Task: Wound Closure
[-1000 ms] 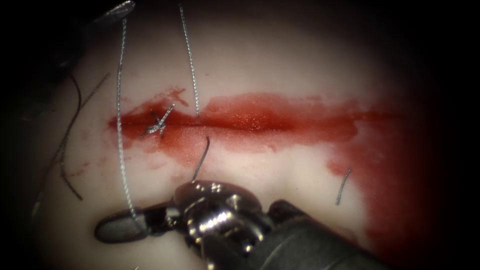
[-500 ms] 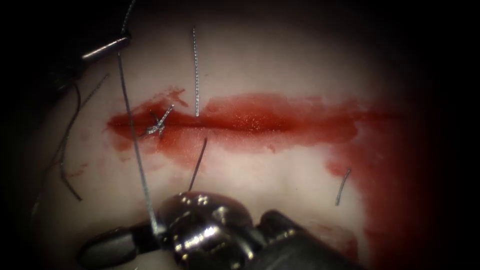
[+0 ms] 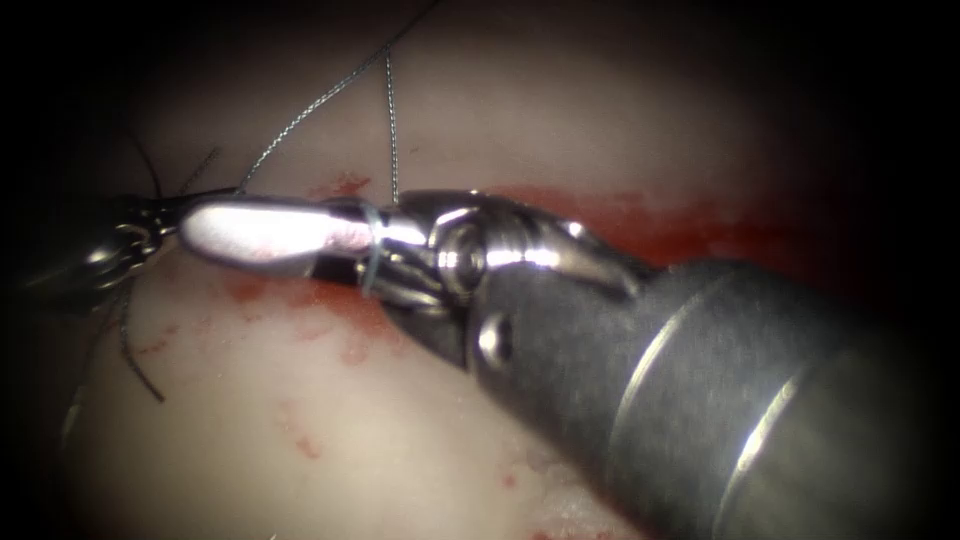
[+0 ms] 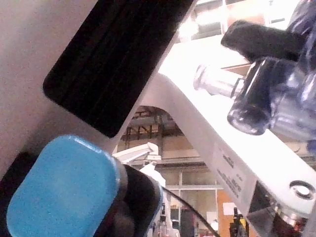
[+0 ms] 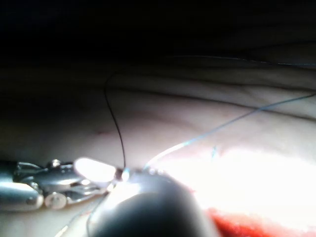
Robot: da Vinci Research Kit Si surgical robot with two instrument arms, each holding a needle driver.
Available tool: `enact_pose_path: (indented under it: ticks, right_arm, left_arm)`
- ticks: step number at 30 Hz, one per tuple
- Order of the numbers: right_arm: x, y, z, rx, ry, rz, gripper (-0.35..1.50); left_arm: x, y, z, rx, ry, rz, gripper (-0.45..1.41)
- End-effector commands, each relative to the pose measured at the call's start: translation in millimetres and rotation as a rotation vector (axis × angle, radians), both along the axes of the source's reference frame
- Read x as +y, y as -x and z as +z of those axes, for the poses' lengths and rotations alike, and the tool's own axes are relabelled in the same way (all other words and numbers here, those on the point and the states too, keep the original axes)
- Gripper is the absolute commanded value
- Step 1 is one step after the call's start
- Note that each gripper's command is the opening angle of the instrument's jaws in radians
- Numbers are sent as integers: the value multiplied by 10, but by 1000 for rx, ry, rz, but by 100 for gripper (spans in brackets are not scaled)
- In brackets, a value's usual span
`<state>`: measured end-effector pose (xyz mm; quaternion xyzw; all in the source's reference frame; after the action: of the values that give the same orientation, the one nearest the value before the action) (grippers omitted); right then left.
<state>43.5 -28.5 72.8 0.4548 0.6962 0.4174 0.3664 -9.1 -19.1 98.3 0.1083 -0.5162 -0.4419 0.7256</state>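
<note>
right tool (image 3: pixel 250 232) over cut (thread-wrapped)

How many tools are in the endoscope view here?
2. The right arm's tool lies along the cut from the right, with thread draped over it. The left arm's tool sits at the cut's left end. What either grasps is unclear.

You look out on a lab room with ceiling beams (image 4: pixel 148 132) and an orange panel (image 4: pixel 225 207).
</note>
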Motion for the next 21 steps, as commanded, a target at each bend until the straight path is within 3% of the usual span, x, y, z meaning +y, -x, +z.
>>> enact_pose_path:
  ticks: [1,4,5,8,9,10,12,17,21]
  right_arm:
    - [11,-9,3,-49,39,20,-35]
    - [19,-4,10,-210,130,99,-35]
    - [19,-4,10,-210,130,99,-35]
    - [22,0,15,-351,174,157,-35]
    - [24,4,19,-467,203,194,-35]
    - [24,4,19,-467,203,194,-35]
    - [25,9,26,-590,230,202,-35]
    - [27,13,33,-713,267,221,-35]
    - [29,11,46,-894,280,226,-35]
  left_arm:
    - [13,5,-5,-6,-1,-6,-45]
    - [13,5,-11,-21,-19,-19,-45]
    - [13,5,-11,-21,-19,-19,-45]
    - [13,4,-16,-35,-24,-25,-45]
    - [14,3,-21,-48,-29,-33,-45]
    - [14,3,-21,-48,-29,-33,-45]
    - [16,0,-27,-62,-34,-46,-45]
    - [16,-1,-34,-80,-57,-59,-45]
    - [14,0,-42,-95,-71,-73,-45]
